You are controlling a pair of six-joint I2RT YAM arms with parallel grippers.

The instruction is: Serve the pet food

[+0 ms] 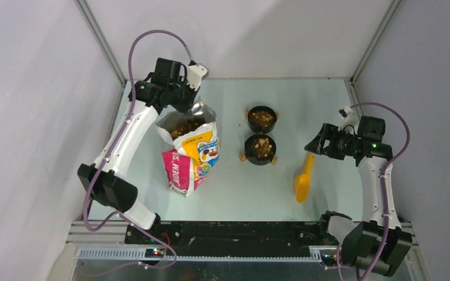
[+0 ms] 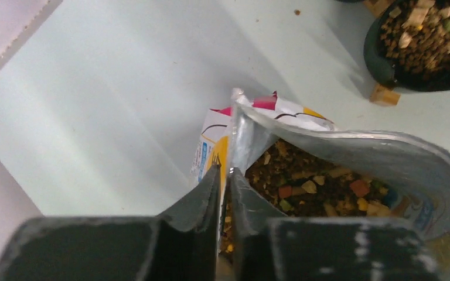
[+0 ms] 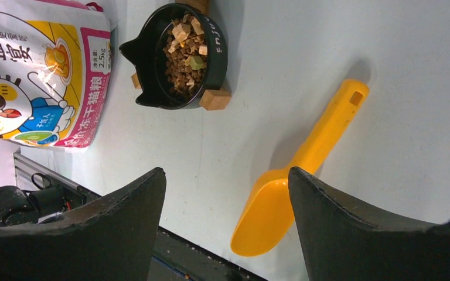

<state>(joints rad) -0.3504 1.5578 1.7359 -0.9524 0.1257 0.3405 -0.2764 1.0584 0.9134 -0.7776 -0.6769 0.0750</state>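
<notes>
The pet food (image 1: 186, 126) fills the open cartoon-cat bag (image 1: 196, 161) standing left of centre, and more lies in two black bowls (image 1: 262, 119) (image 1: 262, 147). My left gripper (image 1: 192, 104) is shut on the bag's far rim; in the left wrist view its jaws (image 2: 225, 172) pinch the silver rim (image 2: 328, 137) beside the kibble (image 2: 322, 190). My right gripper (image 1: 319, 140) is open and empty, hovering above the yellow scoop (image 1: 303, 178). In the right wrist view the scoop's bowl shows between the open fingers.
The near bowl (image 3: 152, 58) with kibble (image 3: 184, 50) and the bag's front (image 3: 35, 76) show in the right wrist view. A bowl (image 2: 381, 58) shows at the top right of the left wrist view. Walls enclose the table on three sides; a black rail (image 1: 240, 231) runs along the front.
</notes>
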